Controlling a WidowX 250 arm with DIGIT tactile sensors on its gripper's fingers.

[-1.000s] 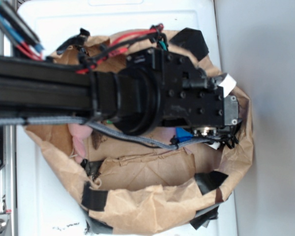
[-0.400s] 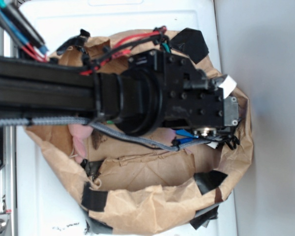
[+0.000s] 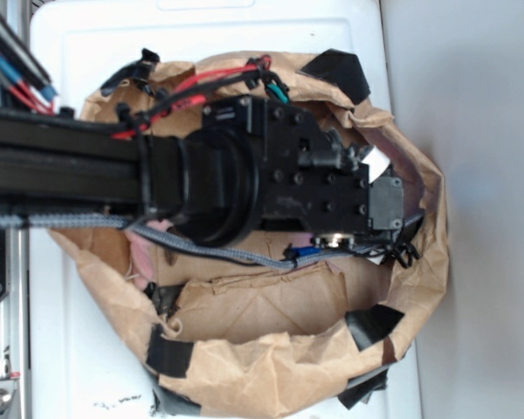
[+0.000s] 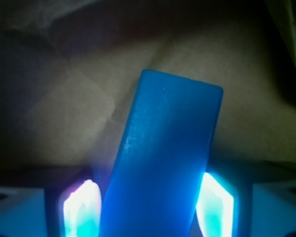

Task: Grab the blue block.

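blue block (image 4: 163, 163) | sits tilted toward 1 o'clock between the fingers (image 4: 81, 207) | gripper (image 4: 148, 210) jaws look pinching it, so probably grabbed | down inside paper bag (image 3: 271, 367)

The arm (image 3: 87, 166) is black with a round joint, small screws, red, black and green wires (image 3: 201, 83) and a grey braided cable (image 3: 218, 253).

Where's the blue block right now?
In the wrist view the blue block stands between the gripper fingers, above the paper bag's floor.
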